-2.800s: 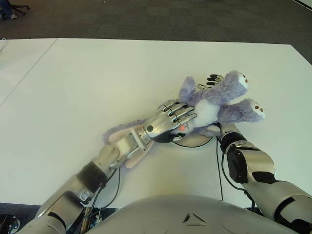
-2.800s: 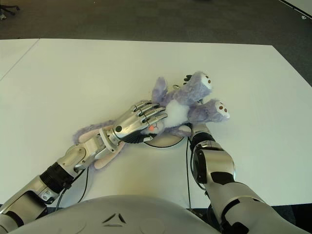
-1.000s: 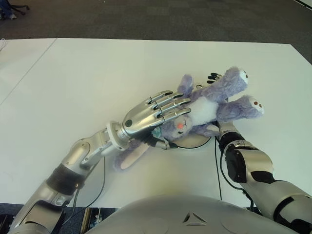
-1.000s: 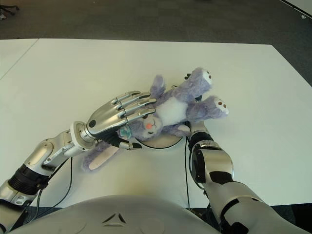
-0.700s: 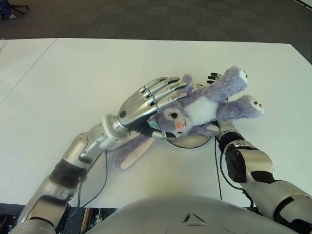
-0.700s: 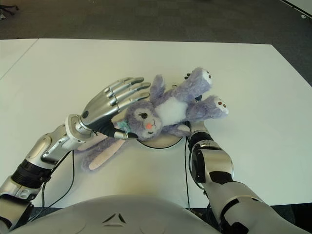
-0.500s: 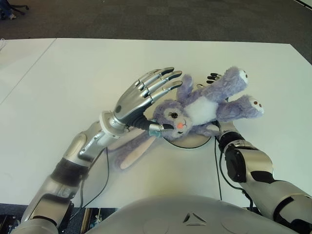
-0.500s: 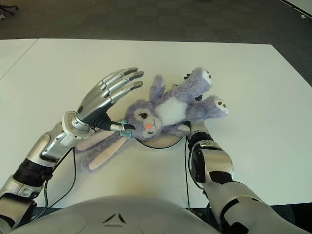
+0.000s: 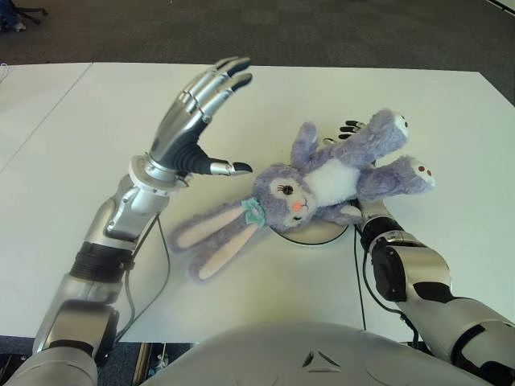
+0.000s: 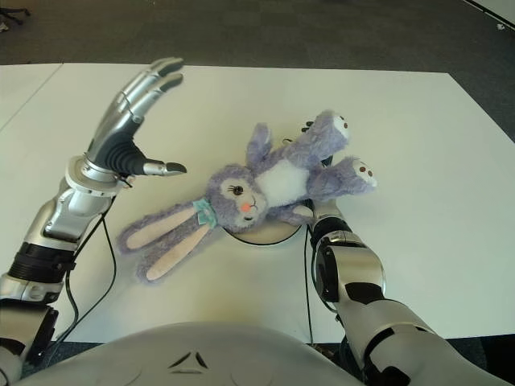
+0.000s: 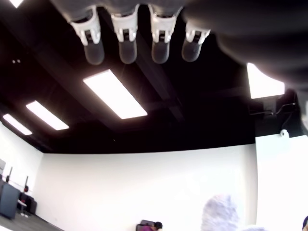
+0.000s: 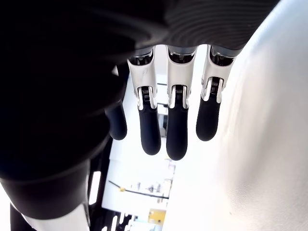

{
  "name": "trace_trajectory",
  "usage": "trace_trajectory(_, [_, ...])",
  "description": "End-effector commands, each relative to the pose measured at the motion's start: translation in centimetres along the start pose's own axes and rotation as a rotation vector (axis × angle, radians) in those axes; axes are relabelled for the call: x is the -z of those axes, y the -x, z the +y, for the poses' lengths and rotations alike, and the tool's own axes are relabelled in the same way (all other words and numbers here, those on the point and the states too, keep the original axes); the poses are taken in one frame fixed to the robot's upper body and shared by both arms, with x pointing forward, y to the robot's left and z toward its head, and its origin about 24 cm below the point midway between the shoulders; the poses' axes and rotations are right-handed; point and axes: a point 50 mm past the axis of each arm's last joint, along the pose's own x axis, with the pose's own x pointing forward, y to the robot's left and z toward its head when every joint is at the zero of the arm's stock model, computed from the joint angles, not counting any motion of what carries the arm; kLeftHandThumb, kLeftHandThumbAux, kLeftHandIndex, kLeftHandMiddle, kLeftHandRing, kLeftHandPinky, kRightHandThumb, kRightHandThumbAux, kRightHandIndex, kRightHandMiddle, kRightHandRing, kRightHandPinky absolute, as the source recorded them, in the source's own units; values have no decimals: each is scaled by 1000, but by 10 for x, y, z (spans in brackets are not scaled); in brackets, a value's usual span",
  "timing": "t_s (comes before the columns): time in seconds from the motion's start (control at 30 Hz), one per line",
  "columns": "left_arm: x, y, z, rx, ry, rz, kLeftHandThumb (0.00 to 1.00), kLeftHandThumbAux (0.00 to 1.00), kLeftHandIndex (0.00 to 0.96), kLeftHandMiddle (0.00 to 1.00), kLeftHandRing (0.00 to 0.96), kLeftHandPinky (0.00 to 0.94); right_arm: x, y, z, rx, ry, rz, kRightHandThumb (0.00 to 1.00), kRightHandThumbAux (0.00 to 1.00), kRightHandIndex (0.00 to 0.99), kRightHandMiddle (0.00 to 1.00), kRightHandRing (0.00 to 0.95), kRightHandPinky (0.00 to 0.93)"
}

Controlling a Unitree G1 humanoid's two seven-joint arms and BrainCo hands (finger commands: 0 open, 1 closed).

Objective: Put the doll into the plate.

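Note:
The doll [image 9: 326,183], a purple plush bunny with a white belly, lies on its back across a small white plate [image 9: 319,236]. Its head is over the plate, its long ears [image 9: 211,240] trail left onto the table, and its legs point to the far right. My left hand [image 9: 193,129] is raised above the table to the left of the doll, fingers [image 11: 127,33] spread, holding nothing. My right hand is mostly hidden under the doll's legs; only dark fingertips [image 9: 350,127] show beyond them. In the right wrist view its fingers [image 12: 175,120] are straight and grasp nothing.
The white table [image 9: 105,145] stretches bare to the left and far side, with dark carpet [image 9: 265,32] beyond its far edge. A second table abuts at the far left [image 9: 24,104]. A black cable [image 9: 157,281] hangs by my left forearm near the front edge.
My left hand has let go of the doll, opened and risen up and to the left, away from it. The doll stays on the plate, its face and ears now uncovered. The right arm has not moved.

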Motion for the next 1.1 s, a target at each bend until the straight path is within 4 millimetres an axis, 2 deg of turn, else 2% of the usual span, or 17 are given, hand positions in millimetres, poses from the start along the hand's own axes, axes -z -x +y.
trace_trajectory(0.03, [27, 12, 23, -26, -59, 119, 0, 316, 0, 17, 0, 0, 95, 77, 15, -85, 53, 446, 16, 848, 276, 333, 341, 326])
trace_trajectory(0.07, [32, 16, 25, -28, -67, 135, 0, 307, 0, 20, 1, 0, 95, 77, 15, -86, 51, 447, 14, 850, 276, 332, 339, 323])
trace_trajectory(0.2, [72, 37, 36, -36, -204, 293, 0, 308, 0, 34, 14, 0, 95, 77, 15, -84, 36, 453, 12, 860, 278, 333, 340, 331])
trace_trajectory(0.3, [88, 40, 39, -56, -281, 361, 0, 334, 0, 54, 32, 0, 96, 77, 15, -81, 31, 454, 15, 861, 279, 335, 343, 335])
trace_trajectory(0.4, [103, 48, 37, -80, -264, 442, 0, 342, 0, 60, 39, 0, 96, 78, 15, -78, 36, 453, 16, 859, 278, 335, 344, 332])
trace_trajectory(0.53, [111, 48, 33, -142, -193, 492, 0, 356, 0, 59, 36, 0, 96, 77, 15, -78, 51, 456, 14, 852, 274, 331, 339, 324])
trace_trajectory(0.6, [122, 50, 32, -162, -167, 566, 0, 368, 0, 63, 37, 5, 96, 77, 15, -81, 60, 458, 14, 856, 271, 329, 336, 324])
trace_trajectory(0.83, [133, 51, 19, -195, -93, 669, 0, 371, 17, 76, 45, 34, 96, 77, 15, -84, 65, 455, 15, 871, 274, 331, 340, 331])
trace_trajectory(0.9, [137, 62, 7, -187, -49, 771, 0, 401, 31, 80, 52, 44, 95, 77, 15, -86, 53, 456, 15, 875, 276, 332, 340, 329])
trace_trajectory(0.97, [144, 82, -13, -170, 43, 964, 0, 429, 41, 77, 54, 47, 95, 76, 15, -87, 33, 460, 16, 876, 277, 333, 340, 329])
trace_trajectory(1.1, [147, 89, -29, -160, 147, 1102, 0, 437, 43, 70, 53, 45, 96, 76, 14, -85, 2, 465, 17, 875, 278, 334, 340, 329])
